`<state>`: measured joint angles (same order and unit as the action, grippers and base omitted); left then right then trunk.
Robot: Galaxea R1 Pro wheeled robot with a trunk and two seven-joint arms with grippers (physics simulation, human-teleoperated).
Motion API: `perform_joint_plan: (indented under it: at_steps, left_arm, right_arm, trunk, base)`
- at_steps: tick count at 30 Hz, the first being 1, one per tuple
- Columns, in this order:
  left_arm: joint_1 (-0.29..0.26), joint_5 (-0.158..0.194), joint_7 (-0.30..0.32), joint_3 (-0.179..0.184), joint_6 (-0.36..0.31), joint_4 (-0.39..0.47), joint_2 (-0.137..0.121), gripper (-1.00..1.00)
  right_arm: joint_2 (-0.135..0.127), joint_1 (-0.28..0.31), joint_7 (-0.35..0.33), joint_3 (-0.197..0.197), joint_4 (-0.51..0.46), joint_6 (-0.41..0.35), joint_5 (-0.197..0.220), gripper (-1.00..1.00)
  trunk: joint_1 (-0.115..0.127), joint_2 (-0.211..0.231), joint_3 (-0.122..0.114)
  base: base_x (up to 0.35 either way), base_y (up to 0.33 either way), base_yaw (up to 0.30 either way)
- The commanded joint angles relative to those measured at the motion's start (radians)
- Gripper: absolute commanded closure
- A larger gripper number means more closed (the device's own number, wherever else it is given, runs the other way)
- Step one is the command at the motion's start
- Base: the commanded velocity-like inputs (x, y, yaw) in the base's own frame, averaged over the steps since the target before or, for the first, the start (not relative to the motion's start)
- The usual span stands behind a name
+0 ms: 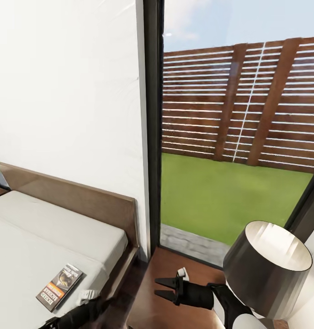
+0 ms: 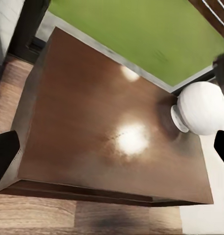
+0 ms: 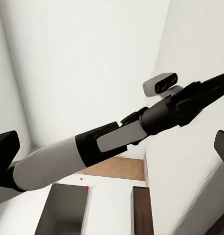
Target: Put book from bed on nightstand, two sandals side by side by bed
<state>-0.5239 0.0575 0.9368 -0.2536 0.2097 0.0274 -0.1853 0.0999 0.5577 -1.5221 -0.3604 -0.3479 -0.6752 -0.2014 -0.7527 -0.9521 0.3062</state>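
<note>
Head view: the book (image 1: 60,286) lies flat on the off-white mattress of the bed (image 1: 47,228), near the mattress corner closest to the nightstand (image 1: 175,292), its orange band and white lettering facing up. The bed's dark wooden headboard runs along the white wall. Just past the book, at the lower edge, a dark arm (image 1: 79,315) with a white piece reaches in — its fingers are dark against the dark floor, so I cannot tell how they stand. Over the nightstand's glossy brown top hovers the other gripper (image 1: 165,289), its two black pointed fingers spread apart with nothing between them. A lamp (image 1: 271,265) with a dark shade (pale inside) stands at the nightstand's far side. Behind, a tall dark-framed window (image 1: 152,128) shows grass and a slatted fence.

Left wrist view: the camera looks down on the nightstand (image 2: 102,132) top, bare and shiny, with the lamp's white rounded base (image 2: 202,108) at one corner. Dark fingertips (image 2: 4,154) sit at opposite edges of the frame — wide apart, holding nothing. Wood-plank floor (image 2: 38,215) borders the cabinet.

Right wrist view: white walls and a grey-and-black robot arm (image 3: 107,142) crossing the frame; dark fingertips (image 3: 5,147) at both edges, spread and empty.
</note>
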Motion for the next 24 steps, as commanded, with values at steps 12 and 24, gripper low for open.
perform_joint_plan:
  at_steps: [12, 24]
  left_arm:
    - [-0.017, 0.261, 0.292, -0.035, -0.682, 0.415, -0.257, -1.0]
    - [-0.045, 0.287, -0.19, -0.117, -1.005, 0.721, -0.322, -1.0]
  right_arm:
    - [0.002, 0.001, -0.003, -0.007, 0.005, -0.007, -0.012, -1.0]
    - [0.003, 0.001, -0.003, -0.006, 0.008, -0.006, -0.012, -1.0]
  trunk:
    - [0.0, -0.001, 0.001]
    - [0.0, -0.001, 0.001]
  base:
    - [0.0, 0.0, 0.0]
    - [0.0, 0.0, 0.0]
